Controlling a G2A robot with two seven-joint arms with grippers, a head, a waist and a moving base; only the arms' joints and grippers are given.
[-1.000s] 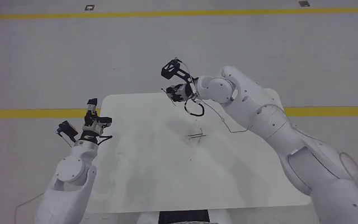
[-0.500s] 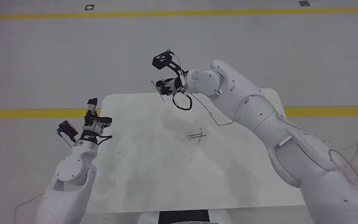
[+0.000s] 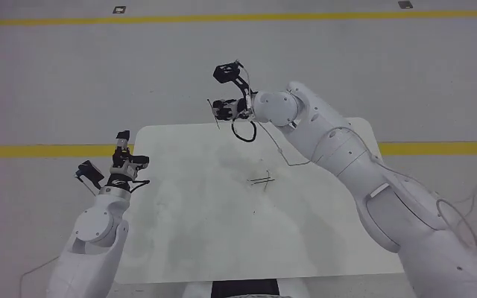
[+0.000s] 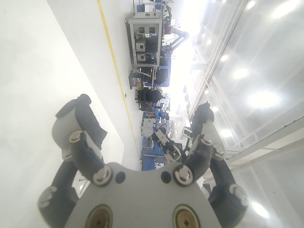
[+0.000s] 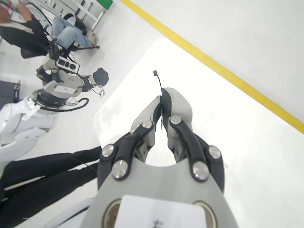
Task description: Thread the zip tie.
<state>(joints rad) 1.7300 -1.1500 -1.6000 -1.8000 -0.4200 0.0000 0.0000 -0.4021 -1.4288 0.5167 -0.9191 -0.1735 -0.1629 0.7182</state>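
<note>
The right arm extends from the robot's right side across the table, bent at the elbow. Its wrist is raised above the far part of the tabletop, towards the far left corner. The right gripper has its fingers pressed together on the zip tie, a thin black strap. The strap passes between the two pads. Its square head end projects beyond the fingertips, and a short tail shows behind them. The zip tie is held in the air and does not touch the table.

The left arm stands at the left edge of the table, with the forearm angled upward and away from the robot. The left gripper has its fingers spread wide apart, with nothing between them. One finger sits beside the table's edge.

Several thin dark strips lie flat near the middle of the table, well apart from both grippers.
</note>
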